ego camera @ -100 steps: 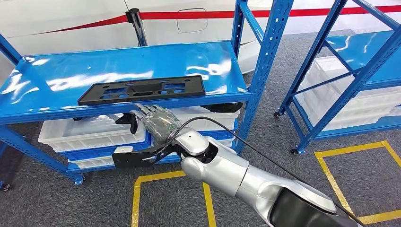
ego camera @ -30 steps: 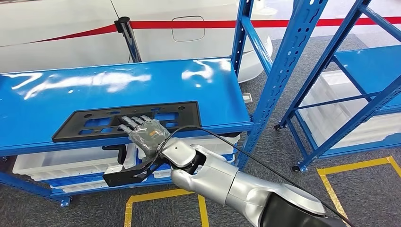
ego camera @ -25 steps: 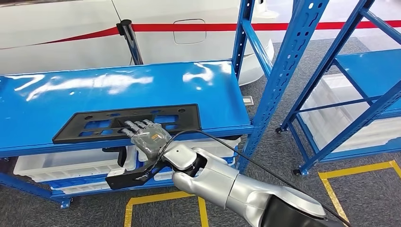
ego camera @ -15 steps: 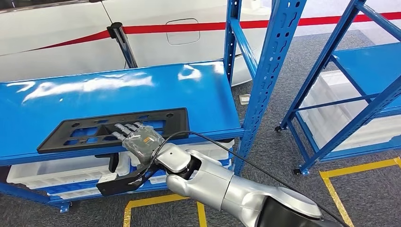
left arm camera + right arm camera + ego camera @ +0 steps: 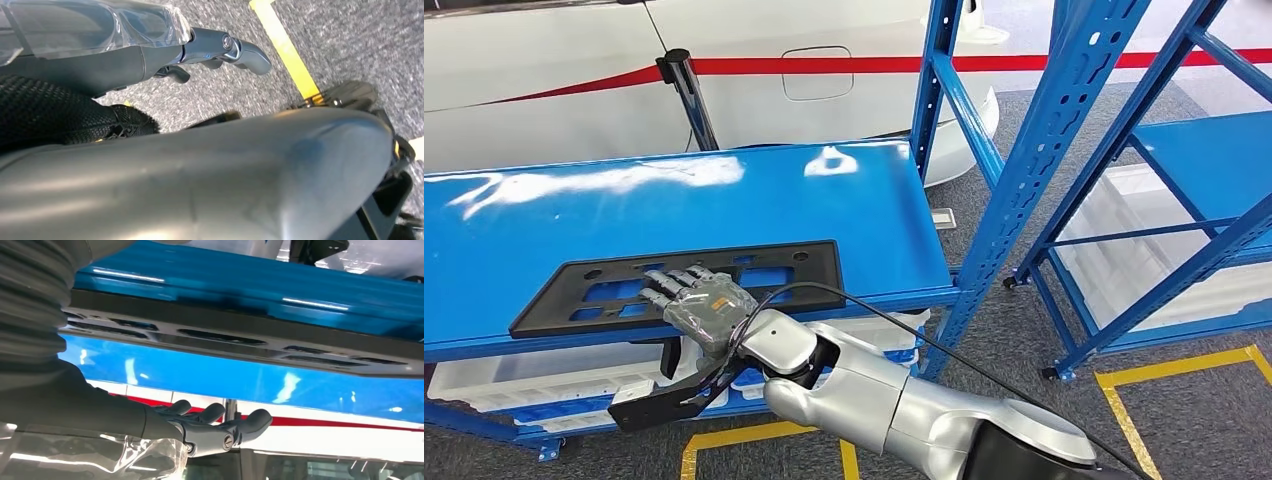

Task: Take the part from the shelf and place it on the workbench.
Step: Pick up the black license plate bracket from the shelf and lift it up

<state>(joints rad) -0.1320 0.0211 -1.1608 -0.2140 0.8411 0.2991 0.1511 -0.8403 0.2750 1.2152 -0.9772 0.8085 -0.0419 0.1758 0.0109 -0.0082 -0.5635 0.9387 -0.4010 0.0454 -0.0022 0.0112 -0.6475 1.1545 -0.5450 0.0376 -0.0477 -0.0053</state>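
Observation:
The part is a flat black plastic plate (image 5: 769,268) with several cut-outs, lying along the front edge of the blue shelf board (image 5: 724,195). My right hand (image 5: 696,303) reaches in over the edge, its fingers stretched out side by side over the plate's middle and holding nothing. The right wrist view shows the plate (image 5: 240,335) on the shelf and those fingers (image 5: 220,427) straight, a little apart from it. My left hand (image 5: 225,47) hangs beside my body over the grey carpet, fingers loosely extended and empty.
White bins (image 5: 514,370) sit on the lower shelf level. A blue upright (image 5: 1034,150) stands at the shelf's right end. A second blue rack (image 5: 1194,150) with white crates (image 5: 1144,240) is further right. Behind are a white car (image 5: 544,60) and a black post (image 5: 686,90). Yellow tape (image 5: 1184,370) marks the floor.
The camera has shifted. My right hand has come down a little and now lies over the plate's front, a little further left along it. The plate has not moved.

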